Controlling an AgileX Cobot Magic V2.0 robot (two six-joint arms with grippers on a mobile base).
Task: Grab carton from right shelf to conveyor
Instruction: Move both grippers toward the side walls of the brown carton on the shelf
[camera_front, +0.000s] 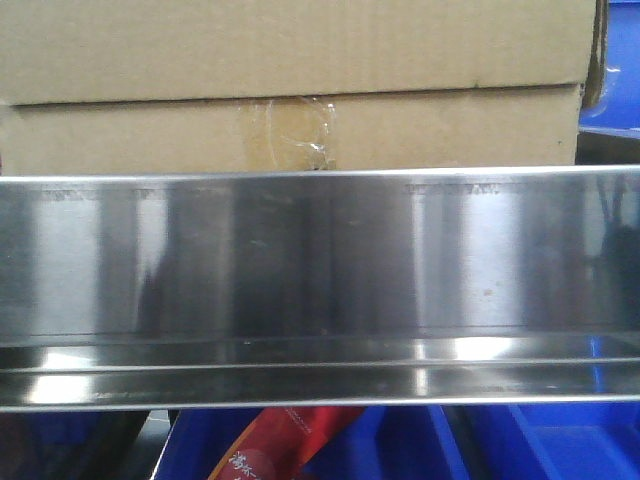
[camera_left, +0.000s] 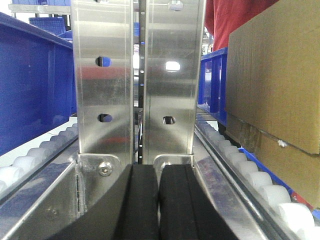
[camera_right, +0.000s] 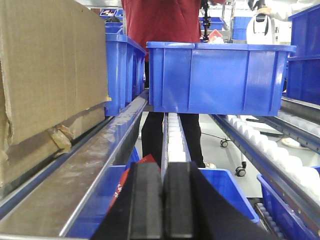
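Carton (camera_front: 300, 80) sits between left claw (camera_left: 159, 200) and right claw (camera_right: 164, 200), both pinched closed on nothing, likely staged for a two-sided squeeze.

1. The left gripper (camera_left: 159, 172) is recorded closed: its two black pads (camera_left: 145, 200) are pressed together along their length, and nothing is held between them.
2. It is pointed forward, with the carton (camera_left: 280, 75) standing to its right and clear of the pads.
3. The right gripper (camera_right: 163, 170) is likewise recorded closed, pads (camera_right: 177, 200) touching, nothing gripped.
4. It is pointed forward, with the carton to its left and not touched.
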